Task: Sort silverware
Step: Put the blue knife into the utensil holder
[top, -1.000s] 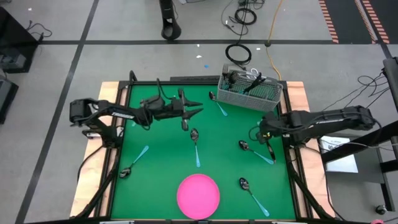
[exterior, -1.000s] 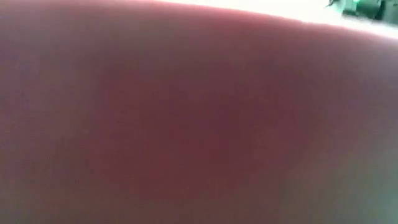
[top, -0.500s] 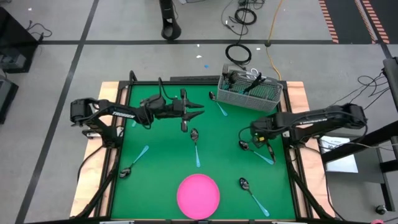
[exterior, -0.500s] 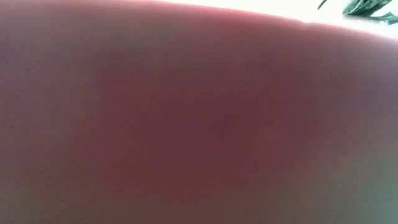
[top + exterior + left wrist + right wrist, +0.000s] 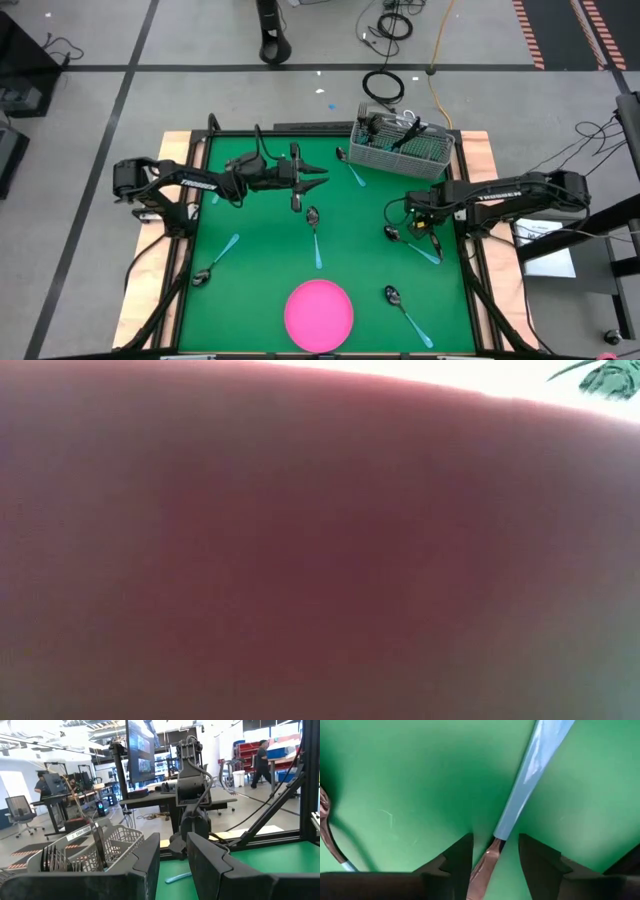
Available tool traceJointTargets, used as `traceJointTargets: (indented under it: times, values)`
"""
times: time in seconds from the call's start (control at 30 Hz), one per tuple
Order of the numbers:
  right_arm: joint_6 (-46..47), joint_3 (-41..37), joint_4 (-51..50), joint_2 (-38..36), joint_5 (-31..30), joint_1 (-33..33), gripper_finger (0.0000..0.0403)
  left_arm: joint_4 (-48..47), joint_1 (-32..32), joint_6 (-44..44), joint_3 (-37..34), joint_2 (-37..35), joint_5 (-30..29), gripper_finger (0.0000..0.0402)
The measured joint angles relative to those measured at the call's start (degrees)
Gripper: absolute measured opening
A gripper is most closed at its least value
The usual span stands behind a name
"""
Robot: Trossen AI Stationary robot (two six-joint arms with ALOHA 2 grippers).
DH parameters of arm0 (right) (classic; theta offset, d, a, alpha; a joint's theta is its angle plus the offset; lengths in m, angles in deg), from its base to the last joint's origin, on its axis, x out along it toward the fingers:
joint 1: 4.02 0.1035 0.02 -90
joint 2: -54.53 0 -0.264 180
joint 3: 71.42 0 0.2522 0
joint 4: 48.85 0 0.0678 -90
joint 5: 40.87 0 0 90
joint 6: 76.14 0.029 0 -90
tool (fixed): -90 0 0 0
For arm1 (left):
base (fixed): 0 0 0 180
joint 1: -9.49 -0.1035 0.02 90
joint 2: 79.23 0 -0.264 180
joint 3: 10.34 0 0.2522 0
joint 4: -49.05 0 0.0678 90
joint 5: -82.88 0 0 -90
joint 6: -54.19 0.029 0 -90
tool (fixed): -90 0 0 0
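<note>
The right end effector (image 5: 413,222) has been carried in from the bench's right edge and lowered over a spoon (image 5: 412,242) lying near that edge. In the right wrist view the fingers (image 5: 457,862) are seen spread on either side of the spoon's neck, where the blue handle (image 5: 530,775) meets the metal, and they are narrowing, so a pinch is judged to be starting; nothing is held yet.

The left end effector (image 5: 318,174) has not moved: it hangs near the far edge, partly parted, with nothing seen between the fingers (image 5: 142,862).

Other silverware lies scattered: one spoon (image 5: 314,232) at mid-bench, one (image 5: 215,262) near the left edge, one (image 5: 406,312) near the near right corner, one (image 5: 350,168) beside the basket (image 5: 402,148) at the far right corner. A plate (image 5: 319,314) sits at the near edge.

A label on the basket is seen in the left wrist view.
</note>
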Motion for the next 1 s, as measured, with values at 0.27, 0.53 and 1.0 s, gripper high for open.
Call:
traceJointTargets:
  times: [0.27,0.53,1.0]
  values:
    - [1.30,-0.04,0.30,0.01,0.26,0.01,0.0082,-0.04,0.00,0.02,0.00,0.00,0.00,0.0100]
    - [0.73,-0.04,1.72,0.01,-0.17,0.01,0.0007,-0.20,0.00,0.03,0.00,-0.02,0.00,0.0100]
    - [-5.04,6.42,3.55,0.18,-2.83,-0.01,0.0002,-0.20,0.00,0.05,0.00,-0.02,0.00,0.0100]
